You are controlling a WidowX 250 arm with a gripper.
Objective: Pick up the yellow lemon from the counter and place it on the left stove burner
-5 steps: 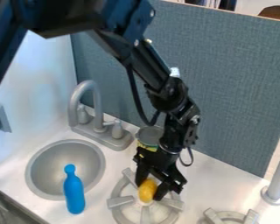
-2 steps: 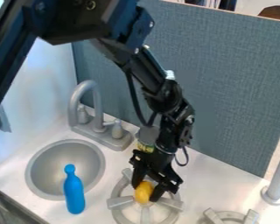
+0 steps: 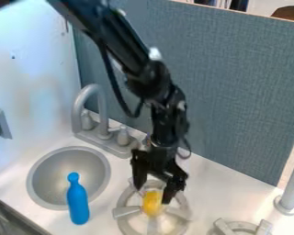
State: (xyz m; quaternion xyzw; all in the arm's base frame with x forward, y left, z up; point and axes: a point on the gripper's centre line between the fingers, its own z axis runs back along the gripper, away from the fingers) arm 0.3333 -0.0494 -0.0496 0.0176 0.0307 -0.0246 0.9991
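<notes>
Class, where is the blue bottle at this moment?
In the camera view, the blue bottle is at lower left, at the lower-right edge of the sink, left of the burner.

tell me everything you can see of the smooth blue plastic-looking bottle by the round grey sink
The bottle is plain bright blue, with a rounded knob at its top, a narrow neck and a wider, smooth body with a rounded lower end. It looks like plastic, with no visible damage. Its top overlaps the right part of the sink in view; whether it stands or lies is unclear. The black two-finger gripper is apart from it.
</notes>
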